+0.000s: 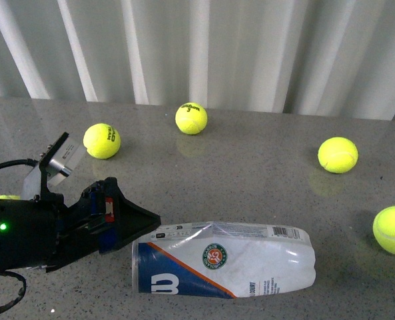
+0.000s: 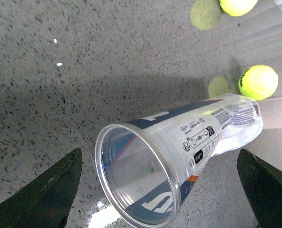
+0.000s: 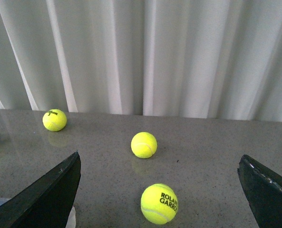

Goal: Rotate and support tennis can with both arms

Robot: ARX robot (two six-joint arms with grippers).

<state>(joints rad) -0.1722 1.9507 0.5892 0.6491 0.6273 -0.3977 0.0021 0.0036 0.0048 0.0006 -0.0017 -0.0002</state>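
At far left of the front view the left gripper [image 1: 142, 221] is seen low over the grey table [image 1: 264, 187], jaws spread wide, nothing pinched. Behind it a left ball [image 1: 102, 141] is noted. Just beside the gripper tip the tennis can [image 1: 227, 259] is laid on its side at the near part of the table, open rim turned to the gripper, closed end pointed right. In the left wrist view the can mouth is framed between the two fingers [image 2: 45, 194], both apart from it. A rear ball [image 1: 191, 118], a right ball [image 1: 338, 155] and an edge ball [image 1: 394, 230] are scattered well apart from the can. A white curtain [image 1: 250, 47] is hung behind. The right gripper [image 3: 159, 159] is shown only in its wrist view, jaws spread, nothing pinched.
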